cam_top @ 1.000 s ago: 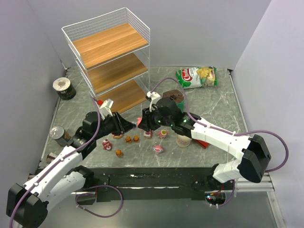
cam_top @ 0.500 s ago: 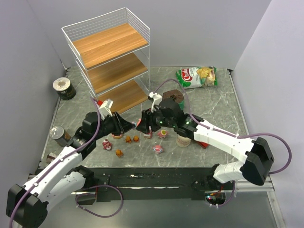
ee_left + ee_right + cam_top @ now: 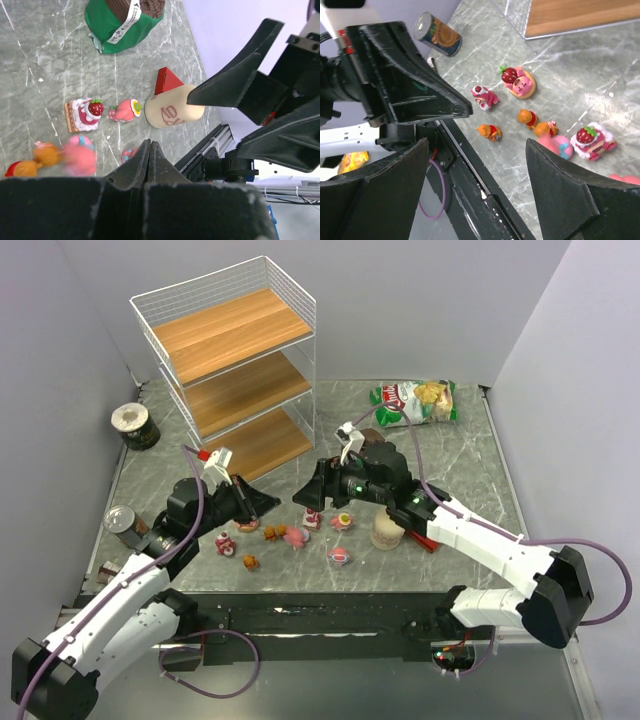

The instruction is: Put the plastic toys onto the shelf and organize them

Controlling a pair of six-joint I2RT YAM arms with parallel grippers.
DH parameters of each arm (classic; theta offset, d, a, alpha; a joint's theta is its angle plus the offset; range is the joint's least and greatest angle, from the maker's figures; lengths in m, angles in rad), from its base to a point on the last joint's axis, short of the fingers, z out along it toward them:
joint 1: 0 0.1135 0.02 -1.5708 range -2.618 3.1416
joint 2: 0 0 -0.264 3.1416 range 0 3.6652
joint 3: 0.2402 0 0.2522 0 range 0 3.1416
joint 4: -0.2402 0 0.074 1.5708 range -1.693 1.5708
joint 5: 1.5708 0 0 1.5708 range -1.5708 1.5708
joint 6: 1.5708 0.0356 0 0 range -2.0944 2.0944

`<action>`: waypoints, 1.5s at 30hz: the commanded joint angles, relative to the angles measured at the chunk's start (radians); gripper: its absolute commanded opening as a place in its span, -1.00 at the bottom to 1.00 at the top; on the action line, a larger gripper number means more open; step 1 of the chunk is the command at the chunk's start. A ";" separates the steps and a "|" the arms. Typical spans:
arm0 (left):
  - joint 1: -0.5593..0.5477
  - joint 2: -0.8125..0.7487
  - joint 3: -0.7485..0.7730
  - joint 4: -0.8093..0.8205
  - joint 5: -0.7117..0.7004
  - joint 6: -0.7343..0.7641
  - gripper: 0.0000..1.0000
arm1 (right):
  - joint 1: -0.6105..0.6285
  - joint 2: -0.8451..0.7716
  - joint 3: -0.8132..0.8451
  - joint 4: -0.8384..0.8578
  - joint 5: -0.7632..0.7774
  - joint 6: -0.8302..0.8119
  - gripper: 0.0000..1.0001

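The shelf point(image 3: 235, 370) stands at the back left, its three wooden tiers bare. Several plastic toys lie on the marble in front of it: a blurred pink one point(image 3: 296, 536), a strawberry cake point(image 3: 313, 519), orange bears point(image 3: 270, 531) and pink-and-white figures point(image 3: 225, 545). My left gripper point(image 3: 275, 504) hovers above them, shut with nothing in it point(image 3: 150, 143). My right gripper point(image 3: 305, 495) faces it, open and empty point(image 3: 476, 145). In the right wrist view the blurred pink toy point(image 3: 560, 145) lies beside the cake point(image 3: 592, 140) and an orange bear point(image 3: 489, 131).
A cream bottle point(image 3: 388, 530) and a red box point(image 3: 425, 540) sit under my right arm. A chip bag point(image 3: 415, 400) lies at the back right. One can point(image 3: 135, 426) stands left of the shelf, another point(image 3: 126, 523) by my left arm.
The left gripper has shut and the right has opened and drawn back to the right. A pink toy that was between them now lies blurred on the table.
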 commanded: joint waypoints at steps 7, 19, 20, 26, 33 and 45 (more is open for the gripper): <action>-0.002 0.071 0.027 0.017 0.011 0.007 -0.98 | -0.010 0.033 -0.015 -0.081 0.050 0.034 0.67; -0.002 0.037 0.076 -0.113 -0.186 0.036 -0.85 | 0.237 0.272 0.085 -0.137 0.290 -0.246 0.51; -0.002 0.013 0.079 -0.137 -0.205 0.035 -0.83 | 0.246 0.309 0.090 -0.130 0.296 -0.253 0.49; -0.002 -0.096 0.084 -0.226 -0.390 0.010 -0.62 | 0.265 0.415 0.119 -0.072 0.325 -0.312 0.40; -0.002 -0.186 0.081 -0.273 -0.513 -0.005 -0.36 | 0.280 0.498 0.159 -0.035 0.334 -0.365 0.36; -0.002 -0.172 0.084 -0.276 -0.506 0.004 0.21 | 0.317 0.624 0.192 -0.039 0.334 -0.425 0.36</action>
